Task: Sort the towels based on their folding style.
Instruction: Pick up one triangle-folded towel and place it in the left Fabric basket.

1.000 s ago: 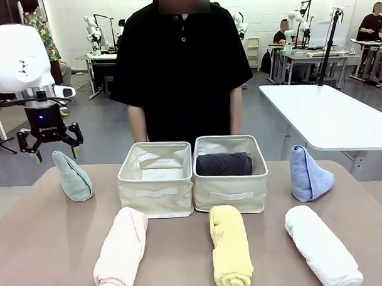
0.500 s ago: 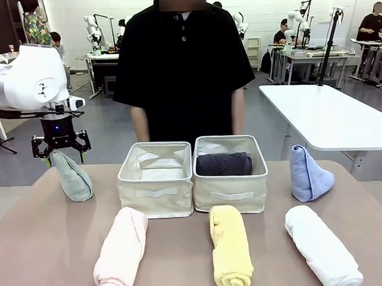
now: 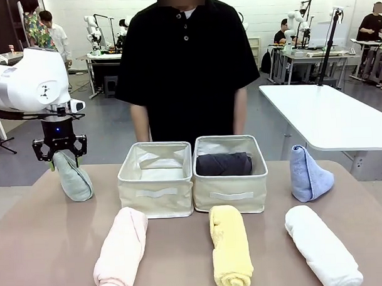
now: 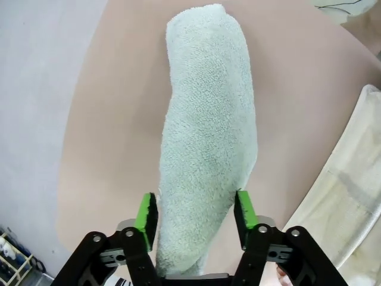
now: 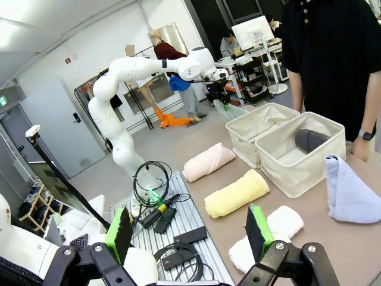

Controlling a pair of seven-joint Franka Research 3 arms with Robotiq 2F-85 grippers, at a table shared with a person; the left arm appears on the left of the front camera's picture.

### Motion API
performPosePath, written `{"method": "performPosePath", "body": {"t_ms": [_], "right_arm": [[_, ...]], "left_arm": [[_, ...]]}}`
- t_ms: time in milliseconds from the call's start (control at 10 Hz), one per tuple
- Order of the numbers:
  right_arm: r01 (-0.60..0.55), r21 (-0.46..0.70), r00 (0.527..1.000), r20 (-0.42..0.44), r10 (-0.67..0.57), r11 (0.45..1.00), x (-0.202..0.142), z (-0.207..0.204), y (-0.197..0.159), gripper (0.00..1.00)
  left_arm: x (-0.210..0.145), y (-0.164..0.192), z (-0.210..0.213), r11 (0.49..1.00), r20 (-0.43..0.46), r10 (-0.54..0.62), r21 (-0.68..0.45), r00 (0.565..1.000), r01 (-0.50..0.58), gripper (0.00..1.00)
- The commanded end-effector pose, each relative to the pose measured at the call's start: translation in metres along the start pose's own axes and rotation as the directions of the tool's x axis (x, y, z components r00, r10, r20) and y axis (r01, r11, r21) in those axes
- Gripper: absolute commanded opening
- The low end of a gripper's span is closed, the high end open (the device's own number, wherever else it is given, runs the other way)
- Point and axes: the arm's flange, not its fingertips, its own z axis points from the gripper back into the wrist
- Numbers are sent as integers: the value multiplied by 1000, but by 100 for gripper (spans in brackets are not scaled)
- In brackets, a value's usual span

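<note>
Several other workstations crowd the bright room beyond the brown bench. Two beige baskets sit mid-bench as sorting bins. The dark grey roll lies inside the right one, so rolls probably belong there. The pink roll, yellow roll and white roll lie in front of the baskets, and the blue cone stands to their right. Left of the baskets, the left end effector straddles the teal cone near its tip, jaws part-narrowed; whether they pinch, I cannot tell. The right end effector hangs wide, empty.
</note>
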Motion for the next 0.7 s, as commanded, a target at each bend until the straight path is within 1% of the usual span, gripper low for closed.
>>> {"method": "performPosePath", "body": {"t_ms": [0, 100, 200, 300, 500, 600], "right_arm": [[6, 6, 1000, -2, -6, 1000, 1, -1, -1, 100], [6, 6, 1000, -2, -6, 1000, 1, -1, -1, 100], [6, 6, 1000, -2, -6, 1000, 1, -1, -1, 100], [6, 6, 1000, -2, -6, 1000, 1, -1, -1, 100], [6, 6, 1000, -2, -6, 1000, 1, -1, -1, 100], [6, 6, 1000, -2, -6, 1000, 1, -1, -1, 100]], "left_arm": [[4, 5, 7, 1000, -14, 4, -6, 1000, -4, 0], [4, 6, 8, 1000, -15, 7, -5, 1000, -7, 0], [3, 6, 9, 1000, -22, 9, -6, 1000, -9, 10], [3, 5, 9, 1000, -25, 8, -6, 1000, -8, 1], [3, 8, 11, 1000, -29, 1, -1, 1000, -1, 0], [3, 13, 19, 1000, -26, -16, -3, 1000, 16, 0]]}}
